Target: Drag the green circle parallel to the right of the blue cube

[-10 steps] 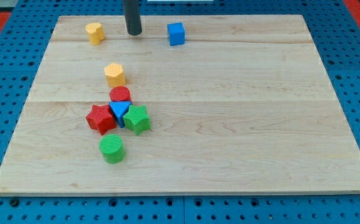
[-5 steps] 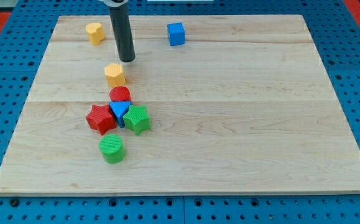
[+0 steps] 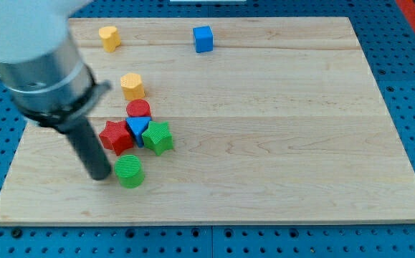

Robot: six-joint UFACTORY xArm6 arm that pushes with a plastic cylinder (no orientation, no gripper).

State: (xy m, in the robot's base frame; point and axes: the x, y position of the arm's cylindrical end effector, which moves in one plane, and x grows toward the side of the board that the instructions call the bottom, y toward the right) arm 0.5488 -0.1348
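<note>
Resting my tip [image 3: 99,176] beside green circle [image 3: 129,171] (view's left); blue cube [image 3: 203,39] far.

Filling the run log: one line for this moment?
tip: touching view-left of green circle | blue cube: view's top | step: push not started

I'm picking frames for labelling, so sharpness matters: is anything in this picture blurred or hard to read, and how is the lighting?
Camera view: the arm's large grey upper body at the view's top left is smeared and soft, while my tip, just left of the green circle, reads fairly clearly. The blue cube and the other blocks are sharp. Light is even across the wooden board, with soft shadows and no glare.
</note>
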